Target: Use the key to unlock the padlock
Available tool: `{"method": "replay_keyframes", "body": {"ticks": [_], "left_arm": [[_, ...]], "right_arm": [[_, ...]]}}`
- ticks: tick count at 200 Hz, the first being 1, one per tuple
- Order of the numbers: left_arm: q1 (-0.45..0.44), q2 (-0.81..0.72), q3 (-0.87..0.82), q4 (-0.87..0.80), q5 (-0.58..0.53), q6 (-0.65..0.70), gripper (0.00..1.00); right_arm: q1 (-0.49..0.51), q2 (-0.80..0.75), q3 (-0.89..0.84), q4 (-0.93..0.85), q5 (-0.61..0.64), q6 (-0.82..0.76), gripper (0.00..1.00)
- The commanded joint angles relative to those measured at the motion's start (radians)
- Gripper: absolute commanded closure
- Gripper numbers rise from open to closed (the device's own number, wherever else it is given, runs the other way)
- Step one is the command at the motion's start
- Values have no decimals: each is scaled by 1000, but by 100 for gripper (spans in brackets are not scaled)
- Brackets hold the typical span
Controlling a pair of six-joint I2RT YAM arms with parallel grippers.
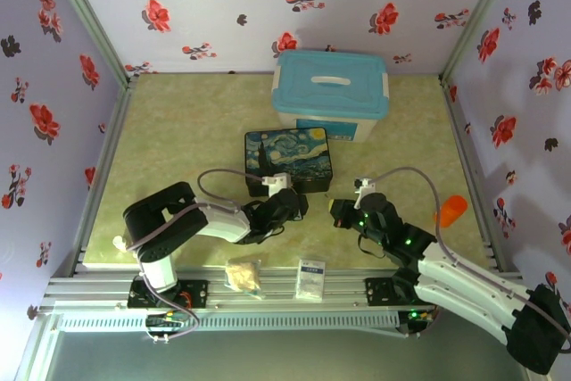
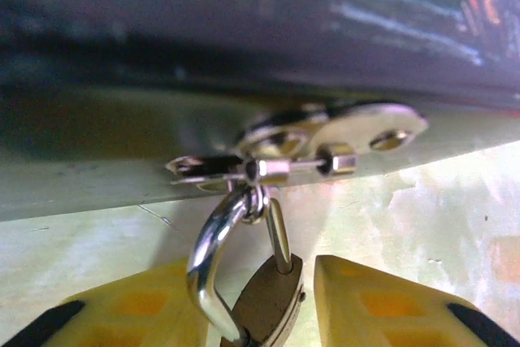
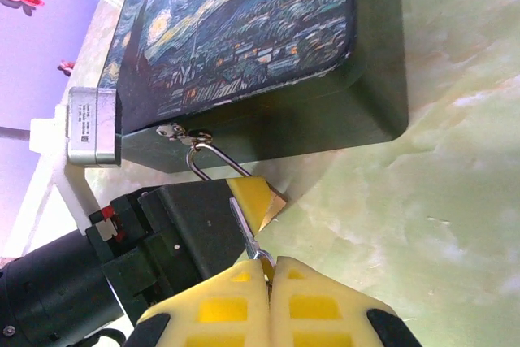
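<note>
The brass padlock (image 2: 264, 306) hangs by its silver shackle (image 2: 210, 253) from the hasp (image 2: 325, 140) of the dark-blue painted box (image 1: 287, 160). My left gripper (image 2: 260, 274) stands at the box's front edge, its yellow fingers (image 2: 382, 302) close on either side of the padlock body. A thin gap shows at the right finger. In the right wrist view a left finger (image 3: 253, 199) covers the padlock, leaving a brass corner (image 3: 279, 201) showing. My right gripper (image 3: 269, 270) is shut on the bow of the small grey key (image 3: 244, 229), whose blade points up at the padlock's underside.
A light-blue lidded tub (image 1: 330, 94) stands behind the box. A white packet (image 1: 310, 279) and a crumpled beige thing (image 1: 244, 274) lie near the front rail. An orange object (image 1: 451, 210) sits at the right edge. Both arms (image 1: 214, 219) meet just in front of the box.
</note>
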Motion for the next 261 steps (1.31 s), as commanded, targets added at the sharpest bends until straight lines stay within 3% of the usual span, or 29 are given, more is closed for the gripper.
{"method": "replay_keyframes", "body": {"ticks": [1, 10, 39, 66, 143, 193, 261], "left_arm": [[-5, 24, -25, 30, 46, -22, 73], [-5, 20, -31, 44, 52, -19, 78], [0, 12, -44, 76, 82, -11, 81], [6, -11, -75, 122, 104, -20, 90], [61, -71, -181, 367, 236, -149, 92], [60, -94, -165, 365, 255, -169, 95], [63, -139, -139, 309, 253, -146, 96]], "right_arm": [[-7, 75, -56, 165, -105, 31, 100], [-11, 128, -71, 231, -156, 41, 100], [-25, 289, -115, 426, -232, 108, 100], [-35, 366, -104, 463, -261, 150, 100], [-97, 477, -135, 592, -374, 247, 100], [-160, 633, -166, 911, -469, 329, 100], [-167, 735, -165, 1030, -529, 367, 100]]}}
